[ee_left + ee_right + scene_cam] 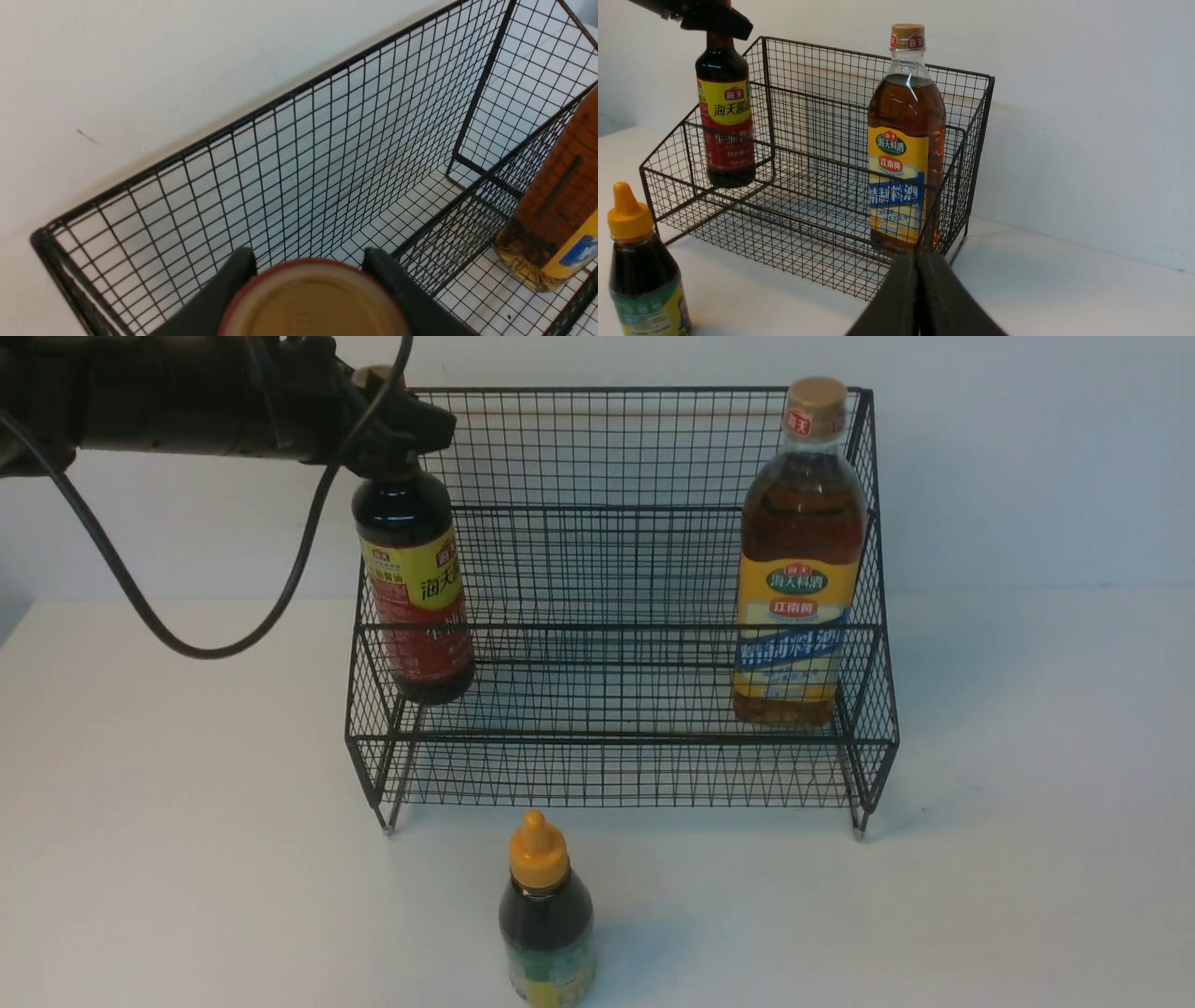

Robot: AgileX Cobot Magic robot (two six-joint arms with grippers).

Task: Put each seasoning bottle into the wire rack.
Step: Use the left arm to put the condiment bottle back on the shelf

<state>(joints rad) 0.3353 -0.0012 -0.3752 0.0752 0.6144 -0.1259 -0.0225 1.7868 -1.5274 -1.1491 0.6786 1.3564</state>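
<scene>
Left gripper (397, 429): clamped on the neck of the dark long-necked bottle with red-yellow label (417, 597), which I see in the black wire-mesh stepped rack (607, 737), lower tier, left end. Right gripper (920, 298): pressed together, empty. Tall amber tan-capped bottle (801, 551): upright, lower tier, right end. Small dark yellow-nozzled bottle (546, 924): on the white desk (187, 859), before the rack.

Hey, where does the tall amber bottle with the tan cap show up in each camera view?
Front view: the amber bottle stands at the right end of the wire rack, front tier.
Left wrist view: only its lower body, at the picture's right edge.
Right wrist view: mid-picture, full height.
Shared landmark: the wire rack.
</scene>
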